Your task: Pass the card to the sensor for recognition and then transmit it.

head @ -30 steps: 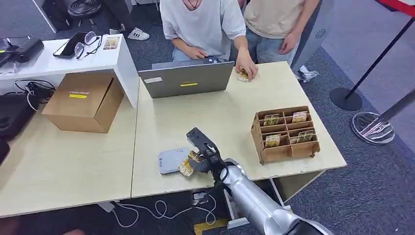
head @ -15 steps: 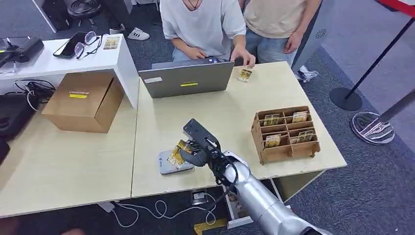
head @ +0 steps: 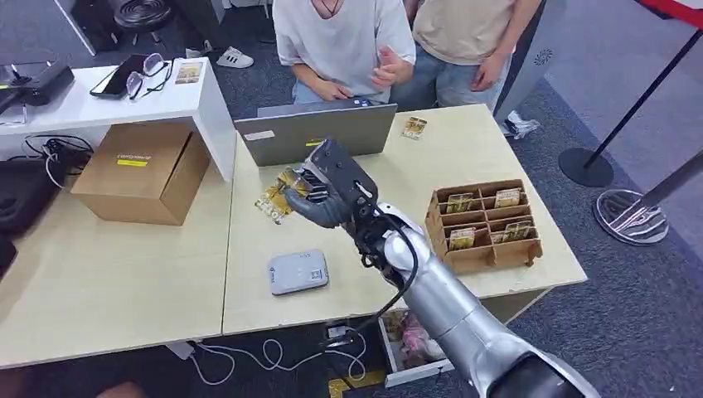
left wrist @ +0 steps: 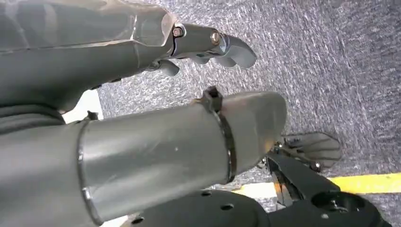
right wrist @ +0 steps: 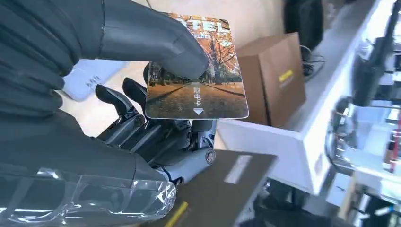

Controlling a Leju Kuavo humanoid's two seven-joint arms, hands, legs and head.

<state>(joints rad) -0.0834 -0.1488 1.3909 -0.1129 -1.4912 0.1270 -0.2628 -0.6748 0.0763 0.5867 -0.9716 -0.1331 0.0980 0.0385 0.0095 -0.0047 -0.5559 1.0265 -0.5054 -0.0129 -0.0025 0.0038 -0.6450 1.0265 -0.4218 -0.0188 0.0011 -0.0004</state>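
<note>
My right hand (head: 333, 189) is raised above the table just in front of the laptop. It pinches a card (head: 278, 197) with an autumn tree picture, which sticks out to the left. In the right wrist view the thumb (right wrist: 156, 42) presses on the card (right wrist: 208, 92) and the darker fingers lie under it. The grey sensor pad (head: 297, 272) lies flat near the table's front edge, well below and nearer than the card, with nothing on it. My left hand (left wrist: 208, 45) hangs over grey carpet, fingers apart and holding nothing.
A grey laptop (head: 315, 133) stands at the table's far side, with two people (head: 344, 41) behind it. A cardboard rack (head: 485, 224) holding several cards sits at the right. One loose card (head: 414, 127) lies far back. A brown box (head: 145, 170) and a white shelf (head: 124, 95) stand at the left.
My right hand has lifted the card off the sensor pad and carried it up and away toward the laptop. The person's hand has left the loose card on the far side.
</note>
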